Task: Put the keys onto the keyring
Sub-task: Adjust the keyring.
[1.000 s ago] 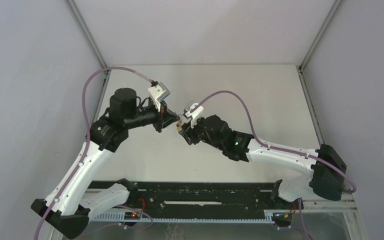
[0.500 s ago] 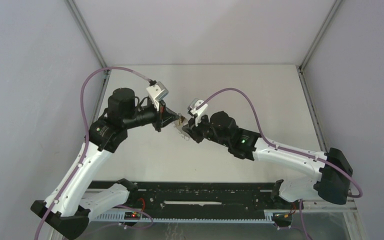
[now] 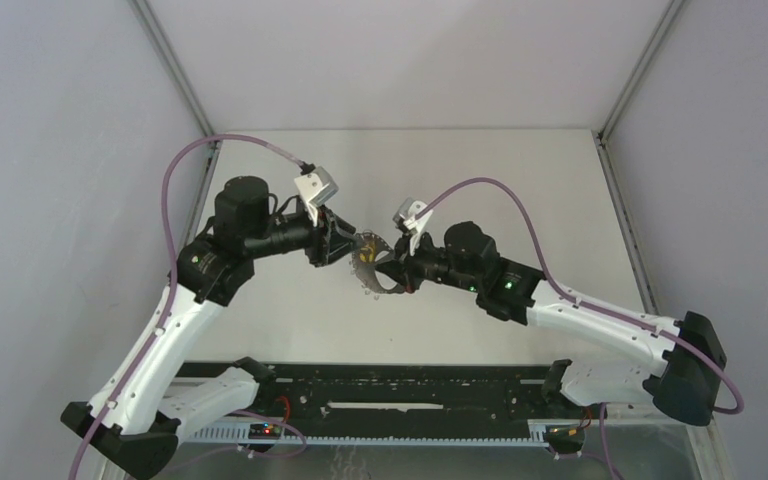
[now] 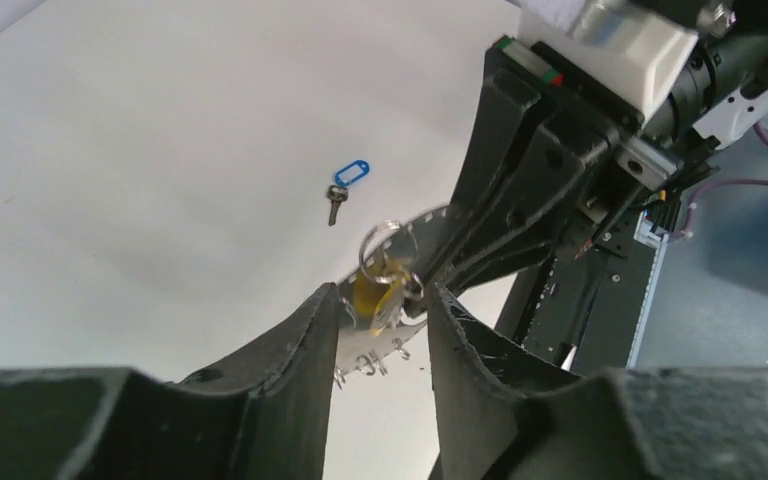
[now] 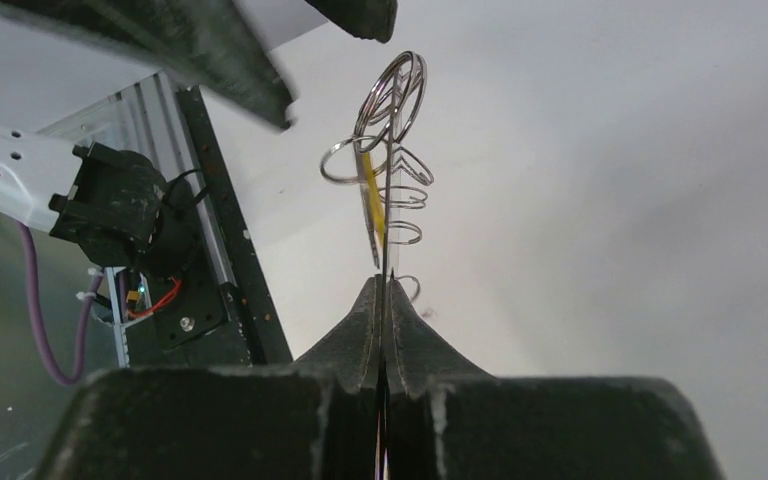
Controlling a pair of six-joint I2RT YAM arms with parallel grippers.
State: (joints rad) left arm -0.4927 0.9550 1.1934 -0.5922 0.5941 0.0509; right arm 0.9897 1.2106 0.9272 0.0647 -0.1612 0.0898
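Observation:
The keyring (image 3: 368,268) hangs in the air between both arms, a shiny metal hoop with small metal loops (image 5: 390,100) along its edge. My right gripper (image 3: 397,268) (image 5: 384,285) is shut on the hoop's thin edge. The yellow-headed key (image 4: 370,295) (image 5: 369,200) dangles from the loops. My left gripper (image 3: 338,243) (image 4: 382,295) is open, its fingertips on either side of the yellow key and the keyring (image 4: 385,345) without pinching them. The blue-tagged key (image 4: 345,180) lies flat on the white table, apart from both grippers.
A black rail (image 3: 380,395) runs along the table's near edge between the arm bases. Grey walls close the table on the left, right and back. Purple cables (image 3: 480,190) loop above both wrists.
My left gripper has opened off the keyring while my right gripper closed on it. The right arm has drawn back to the right, and the hoop now shows fully between the grippers.

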